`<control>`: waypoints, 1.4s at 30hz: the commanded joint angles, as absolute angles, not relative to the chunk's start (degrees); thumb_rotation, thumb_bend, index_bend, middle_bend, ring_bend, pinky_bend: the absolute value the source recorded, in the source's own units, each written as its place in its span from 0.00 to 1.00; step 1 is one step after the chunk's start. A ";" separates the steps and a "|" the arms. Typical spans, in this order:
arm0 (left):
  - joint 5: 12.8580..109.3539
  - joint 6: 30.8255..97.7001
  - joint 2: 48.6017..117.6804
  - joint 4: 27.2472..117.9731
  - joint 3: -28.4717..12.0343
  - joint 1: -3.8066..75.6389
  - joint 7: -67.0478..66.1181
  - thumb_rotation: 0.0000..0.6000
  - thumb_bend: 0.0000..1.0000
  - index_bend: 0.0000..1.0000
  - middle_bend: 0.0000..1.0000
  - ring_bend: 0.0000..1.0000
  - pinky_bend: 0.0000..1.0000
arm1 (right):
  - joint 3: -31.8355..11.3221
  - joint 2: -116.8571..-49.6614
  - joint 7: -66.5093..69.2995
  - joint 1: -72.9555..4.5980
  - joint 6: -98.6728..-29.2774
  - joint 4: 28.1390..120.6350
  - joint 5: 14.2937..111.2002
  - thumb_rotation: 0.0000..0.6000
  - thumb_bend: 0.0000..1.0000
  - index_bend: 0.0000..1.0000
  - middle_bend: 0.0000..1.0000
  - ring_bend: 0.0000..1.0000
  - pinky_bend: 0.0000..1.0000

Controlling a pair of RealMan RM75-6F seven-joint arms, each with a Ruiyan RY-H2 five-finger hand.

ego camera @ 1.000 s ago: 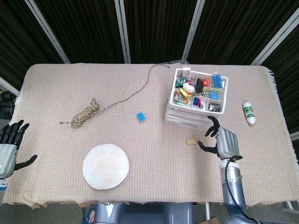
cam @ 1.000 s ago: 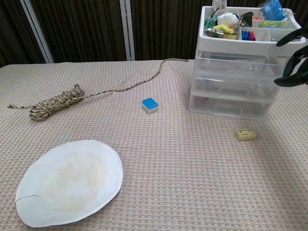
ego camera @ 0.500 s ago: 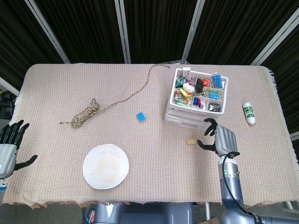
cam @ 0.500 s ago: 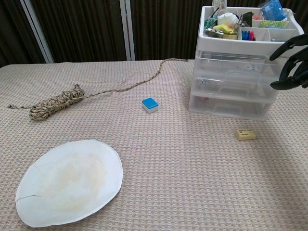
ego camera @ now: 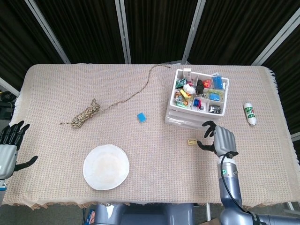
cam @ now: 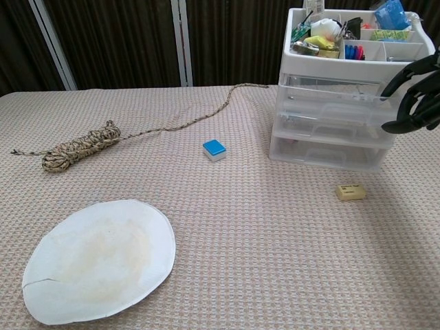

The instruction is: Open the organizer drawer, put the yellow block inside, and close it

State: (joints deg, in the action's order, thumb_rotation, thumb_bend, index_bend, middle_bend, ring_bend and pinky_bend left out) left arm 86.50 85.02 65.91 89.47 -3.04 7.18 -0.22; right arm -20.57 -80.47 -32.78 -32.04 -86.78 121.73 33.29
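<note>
The clear plastic organizer (ego camera: 193, 118) (cam: 328, 130) stands at the right of the table, its drawers closed and its top tray full of small items. A small pale yellow block (ego camera: 191, 141) (cam: 350, 192) lies on the cloth just in front of it. My right hand (ego camera: 221, 140) (cam: 416, 96) hovers open by the organizer's front right corner, fingers spread and curled toward the drawers, holding nothing. My left hand (ego camera: 8, 149) hovers open at the table's far left edge, seen only in the head view.
A blue-topped block (ego camera: 141, 117) (cam: 214, 149) lies mid-table. A coiled rope (ego camera: 86, 113) (cam: 79, 146) trails toward the back. A white paper plate (ego camera: 106, 166) (cam: 100, 258) sits near the front. A white tube (ego camera: 250, 113) lies right of the organizer.
My right hand has edged left and toward the organizer's front, closer to the drawers. The left hand, the block and the organizer have not moved.
</note>
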 commanded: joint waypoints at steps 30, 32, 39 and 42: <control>86.27 84.72 65.65 89.88 -2.98 7.21 -0.21 1.00 0.21 0.02 0.00 0.00 0.00 | -14.94 -78.90 -29.82 -28.21 -88.66 127.01 41.41 1.00 0.16 0.36 0.49 0.45 0.42; 86.21 84.72 65.64 89.91 -3.01 7.20 -0.16 1.00 0.21 0.02 0.00 0.00 0.00 | -14.94 -79.10 -29.39 -28.02 -88.81 126.85 42.06 1.00 0.16 0.33 0.48 0.45 0.42; 86.16 84.68 65.63 89.93 -3.02 7.21 -0.10 1.00 0.21 0.02 0.00 0.00 0.00 | -14.79 -78.89 -28.61 -27.26 -89.58 127.27 44.71 1.00 0.16 0.17 0.48 0.44 0.42; 86.13 84.66 65.61 89.95 -3.01 7.21 -0.04 1.00 0.21 0.02 0.00 0.00 0.00 | -14.48 -78.47 -28.23 -26.60 -90.41 128.29 46.57 1.00 0.16 0.14 0.48 0.44 0.42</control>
State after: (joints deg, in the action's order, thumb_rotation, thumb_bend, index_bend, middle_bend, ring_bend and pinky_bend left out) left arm 86.13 84.66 65.61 89.95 -3.01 7.20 -0.05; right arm -14.74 -78.73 -28.45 -27.01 -89.94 127.74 45.63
